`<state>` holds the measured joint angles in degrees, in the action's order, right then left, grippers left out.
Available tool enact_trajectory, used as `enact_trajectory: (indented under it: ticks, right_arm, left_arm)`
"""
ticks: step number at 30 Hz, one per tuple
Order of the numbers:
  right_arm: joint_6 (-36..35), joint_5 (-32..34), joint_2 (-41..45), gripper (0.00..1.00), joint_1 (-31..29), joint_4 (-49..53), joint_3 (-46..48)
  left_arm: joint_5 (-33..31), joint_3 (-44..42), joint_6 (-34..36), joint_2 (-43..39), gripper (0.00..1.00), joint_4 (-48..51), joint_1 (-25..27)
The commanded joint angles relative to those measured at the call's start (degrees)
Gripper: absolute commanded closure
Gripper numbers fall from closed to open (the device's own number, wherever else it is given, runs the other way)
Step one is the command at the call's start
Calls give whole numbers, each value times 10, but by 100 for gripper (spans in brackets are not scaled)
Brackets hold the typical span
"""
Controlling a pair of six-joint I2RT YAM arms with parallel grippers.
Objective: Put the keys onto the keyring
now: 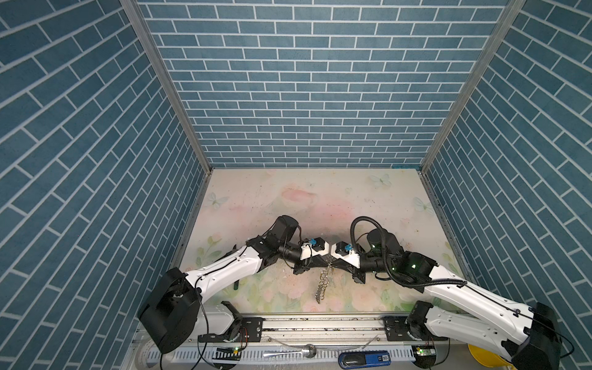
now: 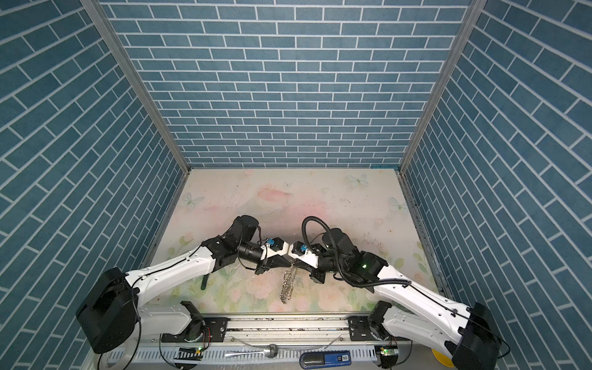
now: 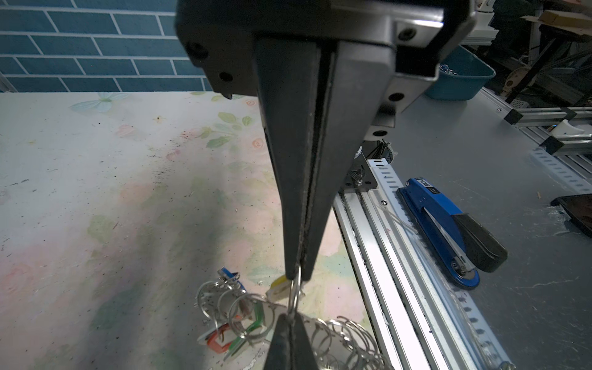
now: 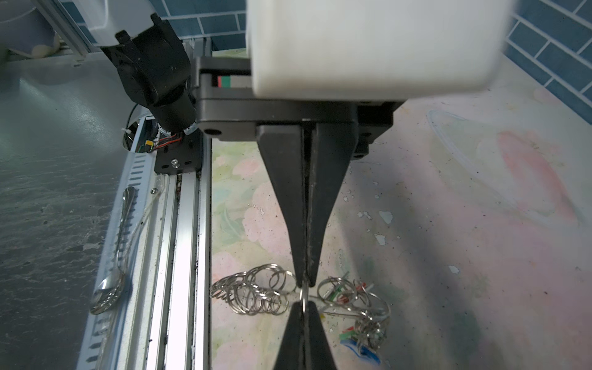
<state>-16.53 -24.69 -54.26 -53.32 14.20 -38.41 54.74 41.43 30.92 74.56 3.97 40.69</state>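
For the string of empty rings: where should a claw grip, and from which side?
Likely the end ring of the string of empty rings, pinched across its flat faces, coming from the front rail side: it trails that way, and the keys crowd the other side.

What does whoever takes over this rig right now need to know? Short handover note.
Left gripper: shut, pinching one small silver ring of the keyring.
Right gripper: shut on that same ring, tip to tip with the left.
The rest of the chain of rings trails below the tips. The tagged keys (yellow, blue, orange, green) bunch at one end.
Done: several keys look threaded on rings.
Left: can't tell whether any key is loose; check before releasing.
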Motion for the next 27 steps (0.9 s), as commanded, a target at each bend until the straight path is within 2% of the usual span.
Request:
enact_trajectory:
  ticks: [1, 6, 15, 19, 27]
  right_arm:
    - [-41, 36, 17, 100, -17, 22, 1]
    - [-44, 54, 44, 100, -23, 15, 7]
    - [-53, 80, 36, 100, -36, 30, -3]
    - [-34, 67, 51, 100, -35, 34, -16]
    - [4, 28, 16, 100, -15, 66, -46]
  left_arm:
    - [9, 3, 6, 0, 100, -12, -3]
    - [9, 3, 6, 0, 100, -11, -3]
    - [13, 4, 7, 2, 100, -10, -4]
    - [14, 4, 10, 2, 100, -8, -4]
    - [15, 1, 13, -1, 100, -8, -4]
